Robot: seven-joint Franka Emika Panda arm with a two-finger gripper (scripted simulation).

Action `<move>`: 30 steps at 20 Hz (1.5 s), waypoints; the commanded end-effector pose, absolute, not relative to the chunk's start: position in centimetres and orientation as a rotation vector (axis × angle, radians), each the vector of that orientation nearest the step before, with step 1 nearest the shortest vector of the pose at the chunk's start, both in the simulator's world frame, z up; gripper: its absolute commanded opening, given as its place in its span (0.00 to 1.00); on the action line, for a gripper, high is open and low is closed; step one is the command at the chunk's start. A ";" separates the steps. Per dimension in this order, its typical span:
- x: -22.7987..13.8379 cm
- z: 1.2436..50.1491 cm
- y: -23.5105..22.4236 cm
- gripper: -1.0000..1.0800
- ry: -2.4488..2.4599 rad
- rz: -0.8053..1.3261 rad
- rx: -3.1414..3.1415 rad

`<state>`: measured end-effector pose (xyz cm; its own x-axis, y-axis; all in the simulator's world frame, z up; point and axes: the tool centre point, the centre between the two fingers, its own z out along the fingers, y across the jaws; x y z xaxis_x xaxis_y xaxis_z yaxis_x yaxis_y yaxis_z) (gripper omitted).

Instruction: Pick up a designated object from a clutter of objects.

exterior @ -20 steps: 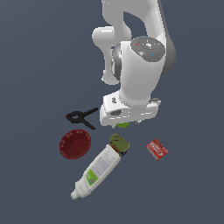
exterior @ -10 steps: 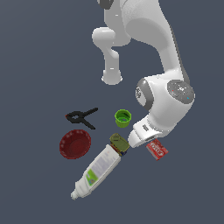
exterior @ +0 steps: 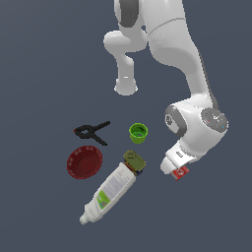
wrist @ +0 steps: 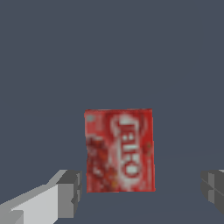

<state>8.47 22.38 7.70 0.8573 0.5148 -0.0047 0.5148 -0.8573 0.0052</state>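
Six objects on the desk (exterior: 39, 59), one of each kind. Open pincer (wrist: 140, 192) hovers over the small flat red box with white lettering (wrist: 119, 150), which lies between its fingers (wrist: 65, 194), untouched.

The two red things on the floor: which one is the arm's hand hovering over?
The small red box with white lettering, flat between the open jaws in the wrist view. The dark red bowl sits far off at the exterior view's left, beside the black clamp.

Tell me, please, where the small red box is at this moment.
The small red box lies flat on the floor at the exterior view's right, mostly hidden under the open gripper, apart from the olive tin to its left.
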 end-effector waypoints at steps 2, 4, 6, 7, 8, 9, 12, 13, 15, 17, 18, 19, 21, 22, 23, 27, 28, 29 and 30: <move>8.4 6.8 23.4 0.96 0.865 0.000 3.019; 8.4 6.6 23.6 0.96 0.872 0.000 3.018; 8.3 6.6 23.5 0.96 0.870 -0.003 3.018; 8.3 6.6 23.5 0.96 0.870 -0.003 3.018; 8.3 6.5 23.5 0.96 0.870 -0.003 3.018; 8.3 6.3 23.5 0.96 0.870 -0.003 3.018; 8.3 5.3 23.5 0.96 0.870 -0.002 3.018; 8.3 4.9 23.5 0.96 0.870 -0.002 3.018; 8.2 3.8 23.6 0.96 0.871 -0.001 3.018; 8.2 2.7 23.6 0.96 0.872 -0.001 3.018; 8.2 2.3 23.6 0.96 0.872 -0.001 3.018; 8.2 2.0 23.6 0.96 0.872 -0.001 3.018; 8.3 1.6 23.6 0.96 0.873 0.000 3.018; 8.3 1.5 23.6 0.96 0.873 0.000 3.018; 8.3 1.5 23.6 0.96 0.873 0.000 3.018; 8.3 1.5 23.7 0.00 0.873 0.000 3.018; 8.3 1.5 23.7 0.00 0.873 0.000 3.018; 8.3 1.5 23.7 0.00 0.873 0.000 3.018; 8.3 1.5 23.7 0.00 0.873 0.000 3.018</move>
